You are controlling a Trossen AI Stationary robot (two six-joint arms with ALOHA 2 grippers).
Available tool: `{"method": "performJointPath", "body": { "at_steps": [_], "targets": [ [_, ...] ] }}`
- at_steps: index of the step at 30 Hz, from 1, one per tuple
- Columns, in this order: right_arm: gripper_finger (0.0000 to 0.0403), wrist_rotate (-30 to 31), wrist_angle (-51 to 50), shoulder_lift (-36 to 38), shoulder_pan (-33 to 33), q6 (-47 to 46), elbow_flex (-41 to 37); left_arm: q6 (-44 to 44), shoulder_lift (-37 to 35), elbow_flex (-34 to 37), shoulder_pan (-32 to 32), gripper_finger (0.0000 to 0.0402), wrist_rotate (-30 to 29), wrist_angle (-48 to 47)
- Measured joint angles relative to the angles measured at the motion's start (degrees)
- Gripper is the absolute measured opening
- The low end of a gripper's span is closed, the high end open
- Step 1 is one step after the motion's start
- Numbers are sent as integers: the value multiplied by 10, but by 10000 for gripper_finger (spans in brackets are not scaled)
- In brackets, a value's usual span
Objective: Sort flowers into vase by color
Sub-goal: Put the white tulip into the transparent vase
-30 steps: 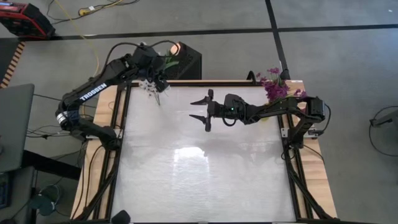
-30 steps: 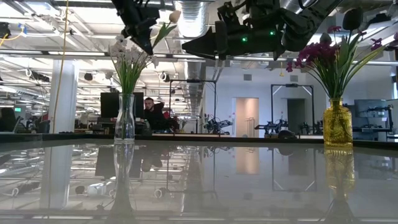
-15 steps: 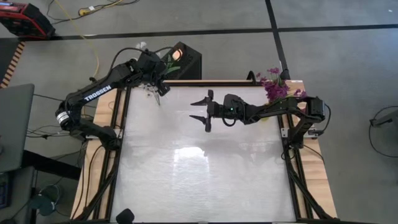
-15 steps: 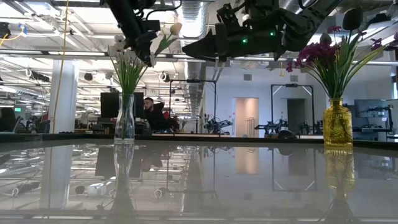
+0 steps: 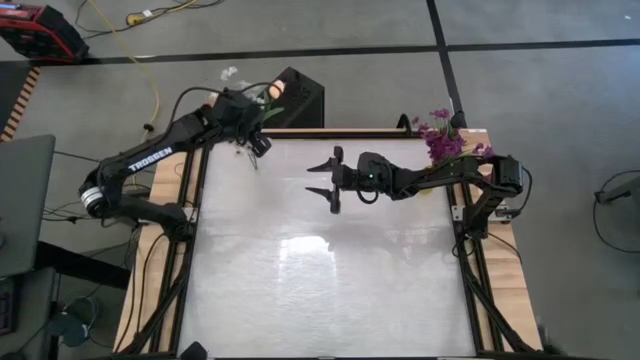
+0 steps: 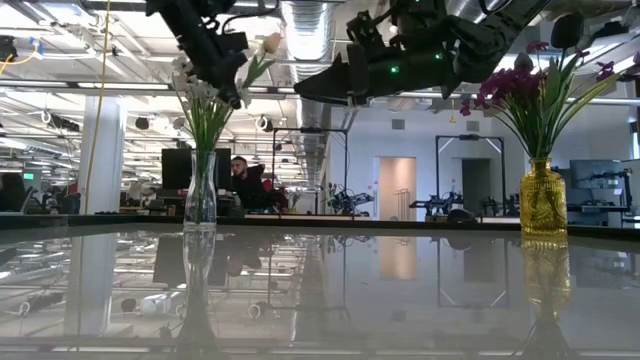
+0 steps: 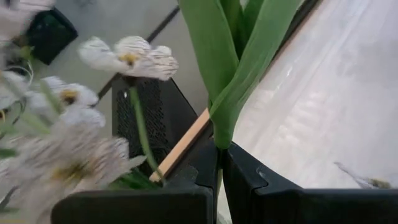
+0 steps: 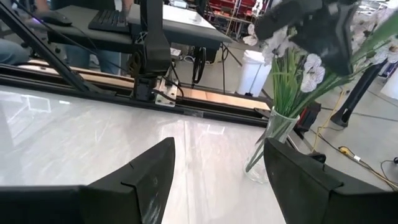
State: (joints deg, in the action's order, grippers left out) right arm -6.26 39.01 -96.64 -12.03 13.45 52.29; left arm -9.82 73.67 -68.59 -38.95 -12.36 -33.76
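Observation:
A clear glass vase [image 6: 200, 192] with white flowers [image 6: 196, 88] stands at the table's far left corner. My left gripper [image 6: 228, 68] hangs above that vase, shut on a tulip with green leaves [image 7: 239, 56] and a peach-cream bud [image 6: 268, 43]. The bud also shows from above [image 5: 277, 90]. My right gripper [image 5: 330, 176] hovers open over the far middle of the table, pointing toward the clear vase [image 8: 270, 134]. Purple flowers [image 6: 525, 90] stand in a yellow vase [image 6: 543, 200] at the far right. My left gripper pinches the tulip's green stem just below its leaves [image 7: 219, 148] between its two fingers. The fingers slant down from the table's left. The leaves and bud rise beyond the fingers, tilted, among the white flowers [image 7: 127, 56]. The gripper hides the stem's lower end.
A black box [image 5: 300, 95] stands on the floor beyond the far left corner. Black frame rails [image 5: 195, 230] run along the table's sides. The glossy tabletop [image 5: 330, 270] stretches from the arms to the near edge. A person sits in the room behind the table [image 6: 240, 175].
My left gripper has sunk toward the clear vase with the tulip still in its fingers. The bud now sits lower, close beside the white flowers.

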Motion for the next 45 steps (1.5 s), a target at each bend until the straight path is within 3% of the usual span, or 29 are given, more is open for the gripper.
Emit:
{"method": "performJointPath", "body": {
  "at_steps": [6, 21, 45],
  "targets": [
    [272, 0, 0, 0, 0, 1, 0, 19, -33, 35, 0, 0, 0, 18],
    [272, 0, 0, 0, 0, -13, 0, 20, -38, 89, -1, 0, -2, 82],
    [272, -17, -8, 0, 0, -14, 0, 56, -71, 92, -3, 0, -22, 59]
  ]
}}
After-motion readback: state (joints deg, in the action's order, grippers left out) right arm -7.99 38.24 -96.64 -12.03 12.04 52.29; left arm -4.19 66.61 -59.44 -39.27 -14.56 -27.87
